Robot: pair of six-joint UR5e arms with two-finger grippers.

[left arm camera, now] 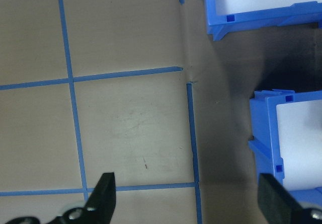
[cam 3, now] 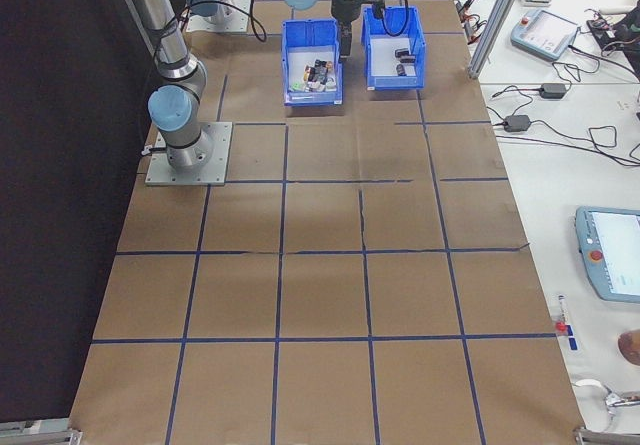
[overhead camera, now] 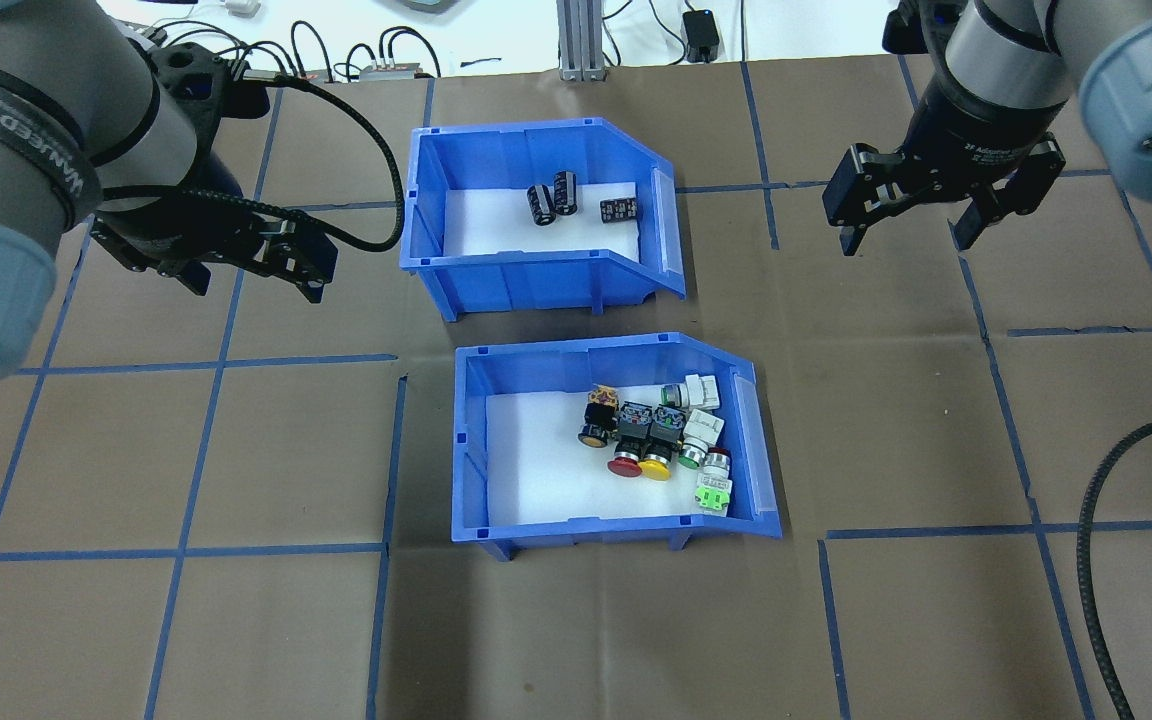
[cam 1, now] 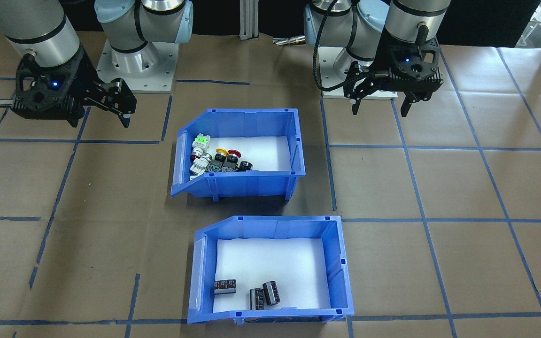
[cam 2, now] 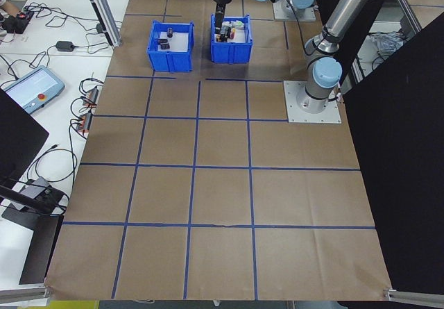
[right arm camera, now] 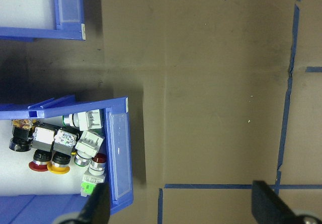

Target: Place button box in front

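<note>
Now two blue bins: button box (overhead camera: 476,440), other bin (overhead camera: 526,270) three black cylinders (overhead camera: 566,195); both jaws open, empty.

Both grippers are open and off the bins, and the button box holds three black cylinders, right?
Not quite. The button box holds a cluster of coloured push-button switches; the three black cylinders lie in the other blue bin, as the overhead exterior view shows. The rest stands: the left gripper and right gripper are open and off the bins.

Not much readable here tbh. The right arm's wrist band (overhead camera: 986,150) has lettering too small to read. The left arm's strap (overhead camera: 31,135) lettering is partly readable.
</note>
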